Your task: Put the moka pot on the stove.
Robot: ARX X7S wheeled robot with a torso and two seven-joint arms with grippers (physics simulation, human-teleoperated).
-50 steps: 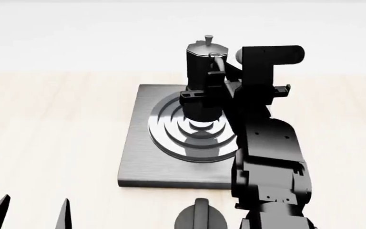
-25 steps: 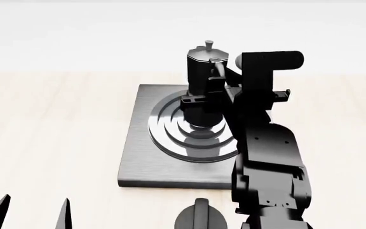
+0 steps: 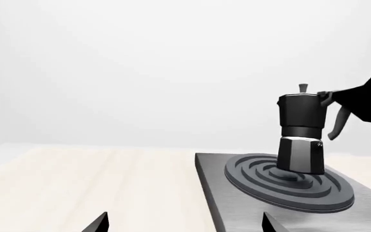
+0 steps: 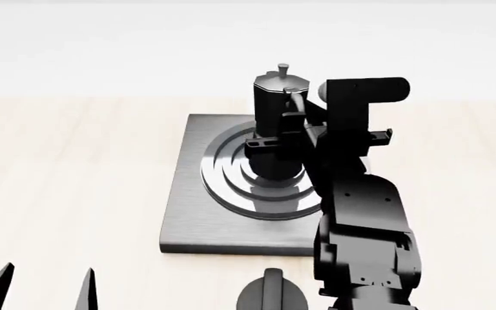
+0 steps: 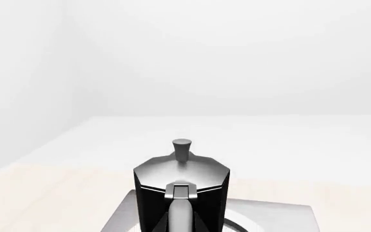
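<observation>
Wooden table [image 4: 75,181] carries everything, bare on the side away from the right claw. On it, directly under the claw's reach, sits the stove [image 4: 188,213]: flat grey plate with a raised ringed burner [image 4: 261,184], much wider than the pot, so there's margin for placement.

Right arm [image 4: 364,213] runs from the near edge up over the stove's right side, coming at the pot from the handle side. That keeps the body of the pot clear of the arm. Right claw [image 4: 293,119] is at the pot's handle [image 3: 335,124]; from the side view its dark bulk meets the handle's top where it joins the body. It looks clamped on the handle, but the fingers themselves are hidden, so I can't tell for certain.

Pot [image 4: 274,123] is upright, lid knob [image 5: 181,147] on top, right in front of the claw. Side view shows its base still a little above the burner, on its way down. My read: pot is still in the air, and what's left is lowering it onto the burner, letting go and backing off along the handle line so it doesn't tip.

Left claw [image 3: 184,223]: only two fingertips show at the near edge, spread apart, holding nothing, well off to the left of the right claw.

Small round dial [image 4: 271,296] sits just this side of the stove, beside the right arm.
</observation>
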